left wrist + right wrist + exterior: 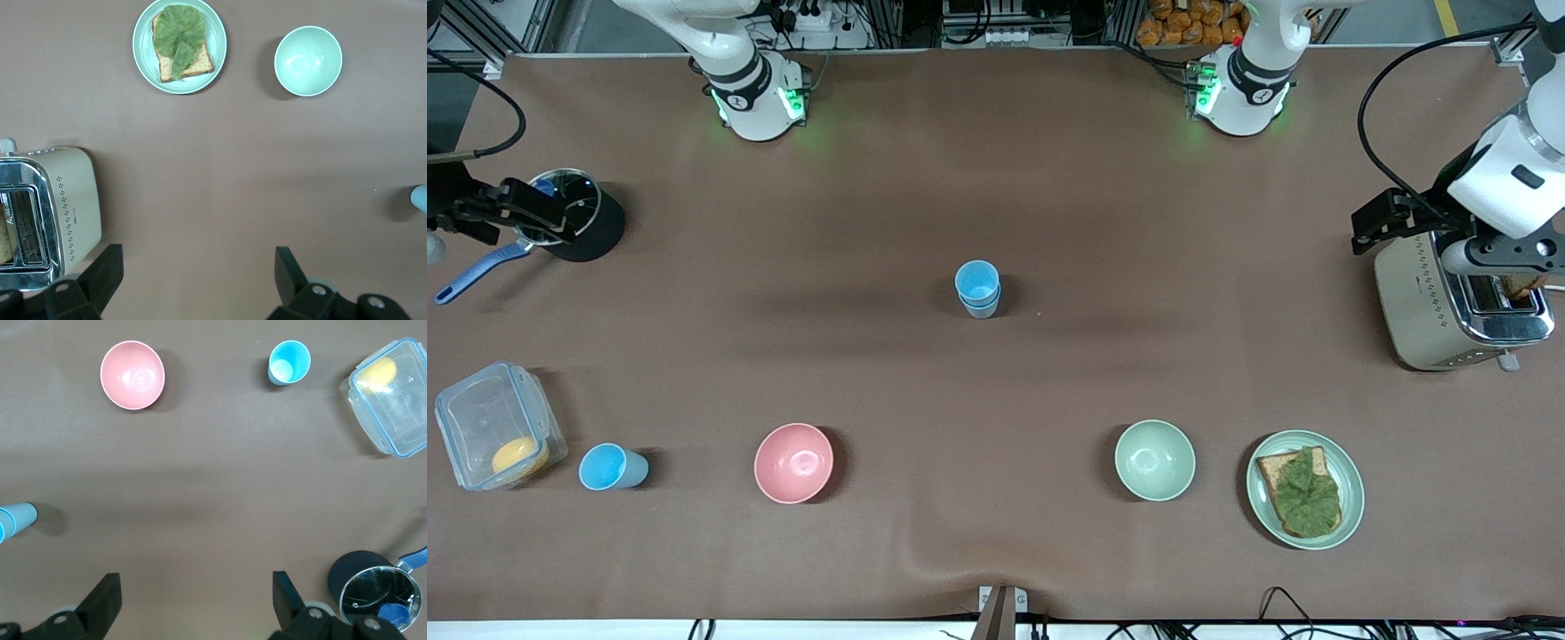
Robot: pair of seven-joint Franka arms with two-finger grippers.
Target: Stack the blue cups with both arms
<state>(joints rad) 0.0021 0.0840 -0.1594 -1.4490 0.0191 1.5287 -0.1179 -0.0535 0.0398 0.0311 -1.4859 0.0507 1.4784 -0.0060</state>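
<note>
Two light-blue cups (977, 287) stand nested as one stack at the table's middle; the stack's edge also shows in the right wrist view (15, 520) and the left wrist view (420, 198). A brighter blue cup (611, 467) stands alone nearer the front camera at the right arm's end, and it also shows in the right wrist view (289, 362). My right gripper (520, 213) hangs open and empty over the black pot (574, 213), with bare table between its jaws (197, 590). My left gripper (1392, 218) hangs open and empty beside the toaster (1458, 302), with bare table between its jaws (200, 267).
A pink bowl (793, 462) and a green bowl (1154, 460) sit nearer the front camera. A plate with toast and a leaf (1305, 489) lies beside the green bowl. A clear lidded container (494, 427) stands beside the lone cup.
</note>
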